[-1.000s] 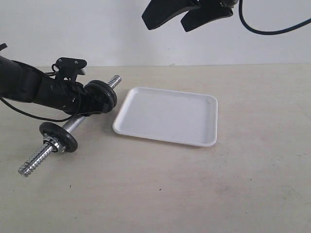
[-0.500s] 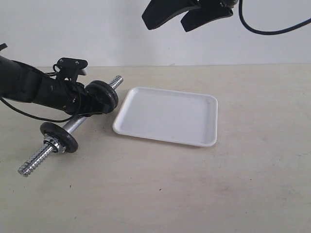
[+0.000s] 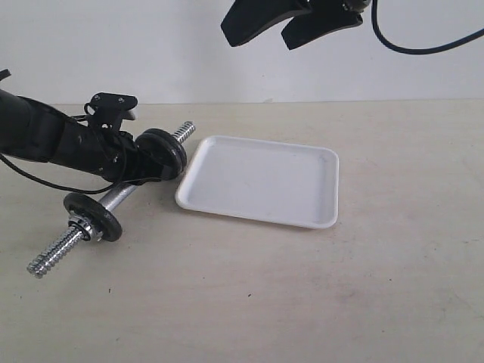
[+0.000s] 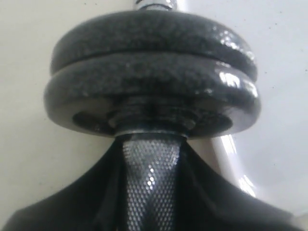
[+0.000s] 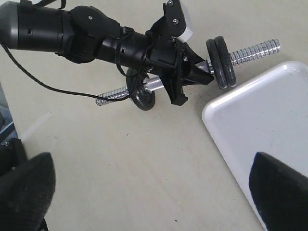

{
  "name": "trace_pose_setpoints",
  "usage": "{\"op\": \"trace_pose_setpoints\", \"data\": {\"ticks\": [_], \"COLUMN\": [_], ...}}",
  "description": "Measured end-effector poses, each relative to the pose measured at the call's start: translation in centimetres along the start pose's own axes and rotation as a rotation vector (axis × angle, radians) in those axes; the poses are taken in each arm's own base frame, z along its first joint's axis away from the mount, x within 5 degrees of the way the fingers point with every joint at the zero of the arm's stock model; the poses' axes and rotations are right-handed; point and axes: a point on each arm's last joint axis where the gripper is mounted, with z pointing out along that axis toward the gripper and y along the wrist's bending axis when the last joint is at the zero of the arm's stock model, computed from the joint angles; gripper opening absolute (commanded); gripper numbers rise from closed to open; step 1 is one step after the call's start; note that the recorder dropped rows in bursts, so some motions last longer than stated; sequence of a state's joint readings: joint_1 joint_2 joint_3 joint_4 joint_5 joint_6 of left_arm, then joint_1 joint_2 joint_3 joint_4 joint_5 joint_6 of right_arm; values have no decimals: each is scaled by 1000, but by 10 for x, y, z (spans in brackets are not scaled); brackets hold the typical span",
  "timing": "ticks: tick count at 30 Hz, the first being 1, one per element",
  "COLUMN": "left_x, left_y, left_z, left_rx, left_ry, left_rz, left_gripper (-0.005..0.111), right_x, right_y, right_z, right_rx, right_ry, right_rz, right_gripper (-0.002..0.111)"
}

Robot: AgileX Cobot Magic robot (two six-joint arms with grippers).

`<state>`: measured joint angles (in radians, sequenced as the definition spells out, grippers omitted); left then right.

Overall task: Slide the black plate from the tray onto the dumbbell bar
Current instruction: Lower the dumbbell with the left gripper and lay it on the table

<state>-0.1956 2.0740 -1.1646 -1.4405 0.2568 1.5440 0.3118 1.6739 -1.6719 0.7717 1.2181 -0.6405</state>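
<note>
The chrome dumbbell bar (image 3: 121,196) lies tilted on the table, left of the white tray (image 3: 261,181), which holds nothing. Two black plates (image 3: 161,153) sit side by side on the bar's far end, beside the tray's corner, and a third black plate (image 3: 93,216) sits near its near threaded end. My left gripper (image 3: 142,165) is shut on the bar's knurled middle (image 4: 151,183), just in front of the paired plates (image 4: 151,77). My right gripper (image 3: 286,30) hangs open high above the tray's far edge, nothing between its fingers (image 5: 26,192).
The tray's rim (image 5: 226,134) runs close to the paired plates (image 5: 221,62). The left arm (image 5: 96,41) with its cable stretches across the table's left side. Bare beige tabletop (image 3: 302,302) lies in front of the tray and to its right.
The left gripper has shifted the bar slightly towards the tray, bringing the paired plates nearer its corner. The right gripper has not moved.
</note>
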Motion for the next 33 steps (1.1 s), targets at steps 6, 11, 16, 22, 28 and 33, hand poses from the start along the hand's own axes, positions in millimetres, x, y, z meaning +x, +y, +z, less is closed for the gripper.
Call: {"op": "trace_pose_setpoints", "data": {"ticks": [6, 11, 16, 22, 28, 33], "left_x": [0, -9, -15, -15, -15, -15], "left_y": [0, -3, 0, 0, -2, -5], "left_z": [0, -7, -12, -12, -12, -12], "left_rx": [0, 30, -16, -16, 14, 43], "left_ry": [0, -30, -55, -54, -52, -49], "left_rz": [0, -16, -97, -101, -102, -105], "left_gripper": [14, 84, 89, 89, 89, 89], "right_x": [0, 0, 0, 0, 0, 0], "right_y": [0, 0, 0, 0, 0, 0], "right_z": [0, 0, 0, 0, 0, 0], "right_rx": [0, 0, 0, 0, 0, 0], "right_ry": [0, 0, 0, 0, 0, 0], "right_rz": [0, 0, 0, 0, 0, 0], "right_gripper": [105, 105, 105, 105, 105, 105]}}
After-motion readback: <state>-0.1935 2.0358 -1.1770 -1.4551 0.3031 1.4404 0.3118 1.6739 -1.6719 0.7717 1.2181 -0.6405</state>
